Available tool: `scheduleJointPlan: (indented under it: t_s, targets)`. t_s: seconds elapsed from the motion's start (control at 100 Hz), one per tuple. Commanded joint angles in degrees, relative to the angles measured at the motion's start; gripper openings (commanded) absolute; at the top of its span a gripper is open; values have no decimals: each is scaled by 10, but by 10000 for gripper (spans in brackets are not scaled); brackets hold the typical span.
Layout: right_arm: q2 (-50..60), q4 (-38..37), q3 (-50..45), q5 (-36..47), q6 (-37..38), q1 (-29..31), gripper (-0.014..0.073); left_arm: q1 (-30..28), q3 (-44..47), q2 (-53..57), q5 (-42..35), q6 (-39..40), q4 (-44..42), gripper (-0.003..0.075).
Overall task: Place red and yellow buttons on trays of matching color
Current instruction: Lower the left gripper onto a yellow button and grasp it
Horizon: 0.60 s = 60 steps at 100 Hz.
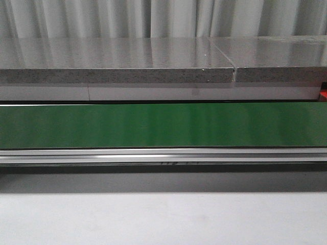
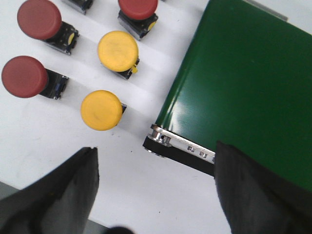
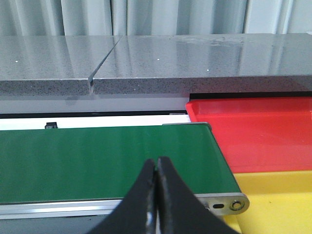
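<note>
Left gripper (image 2: 155, 195) spread wide above the white tabletop (image 2: 44, 141), nothing between its dark fingers (image 2: 58, 195). Just beyond them, near the end of the green conveyor belt (image 2: 243, 92): a yellow button (image 2: 101, 110), closest to the fingers, and a second yellow button (image 2: 118, 51) farther off, both upright on dark bases. Beside those, well clear of the belt: a red button (image 2: 24, 76) and another red button (image 2: 40, 19); a third red button (image 2: 138, 7) cut by the picture edge, a further dark base barely seen next to it. All buttons apart from one another, none touched by the fingers. Belt end capped by a silver roller bracket (image 2: 183, 145) over a black frame piece, close to the nearest yellow button but not touching it.

Right gripper (image 3: 156, 173) pressed shut, fingertips (image 3: 168, 183) meeting, holding nothing, poised over the far end of the belt (image 3: 97, 161). Past that end, a red tray (image 3: 253, 126) and a yellow tray (image 3: 278, 200) side by side, touching, both bare. Behind them a grey speckled slab (image 3: 195, 63) with a seam, then pale curtain folds (image 3: 146, 17).

From the front: only the belt (image 1: 163, 125), its aluminium rail (image 1: 163, 154), the grey slab (image 1: 117, 64) and white table edge (image 1: 163, 219); neither arm nor buttons in sight there, and of the trays just a corner of the red one at the right edge.
</note>
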State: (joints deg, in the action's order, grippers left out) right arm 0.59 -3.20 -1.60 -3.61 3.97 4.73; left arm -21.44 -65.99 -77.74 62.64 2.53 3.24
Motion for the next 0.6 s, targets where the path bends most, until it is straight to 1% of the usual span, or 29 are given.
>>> scheduleJointPlan:
  t_s: [0.0, 0.04, 0.34, 0.4, 0.59]
  targets:
    - [6, 1, 9, 45, -3, 1, -66, -15, -46, -34, 18, -10, 19, 494]
    - [6, 1, 9, 45, -3, 1, -66, -18, -60, -58, 29, -25, 24, 494]
    - [6, 1, 9, 45, -3, 1, -66, -21, -143, -191, 52, -25, 22, 494]
    - [6, 1, 9, 45, -3, 1, -66, -21, -155, -211, 64, -25, 22, 494]
    - [6, 1, 9, 45, -3, 1, -66, -22, -179, -254, 71, -25, 3, 494]
